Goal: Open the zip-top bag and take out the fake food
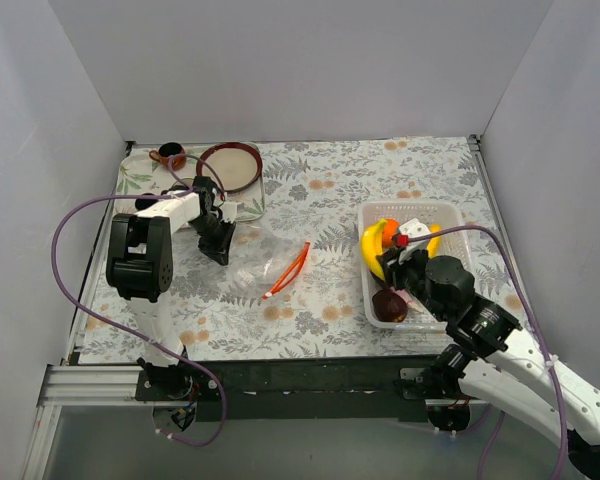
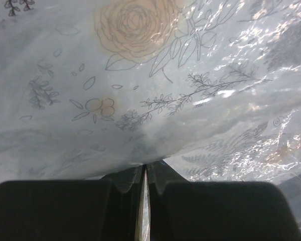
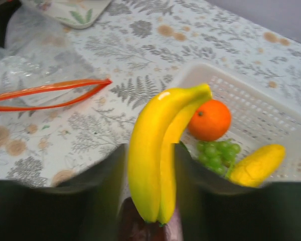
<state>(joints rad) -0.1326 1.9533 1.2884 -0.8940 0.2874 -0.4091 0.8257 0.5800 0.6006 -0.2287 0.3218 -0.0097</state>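
The clear zip-top bag (image 1: 260, 262) lies mid-table, its orange-red zip strip (image 1: 288, 270) hanging open towards the right. My left gripper (image 1: 218, 245) is shut on the bag's left edge. In the left wrist view the plastic (image 2: 140, 75) runs down between the closed jaws (image 2: 144, 168). My right gripper (image 1: 388, 262) is over the white basket (image 1: 450, 215), closed around the yellow bananas (image 3: 150, 145). An orange (image 3: 208, 119), green grapes (image 3: 216, 153) and a yellow piece (image 3: 257, 164) lie in the basket (image 3: 261, 108). A dark purple piece (image 3: 135, 228) is below the bananas.
A tray (image 1: 140, 178) at the back left holds a brown-rimmed bowl (image 1: 229, 165) and a small brown cup (image 1: 170, 155). White walls enclose the table on three sides. The left arm's purple cable (image 1: 70, 230) loops past the left edge.
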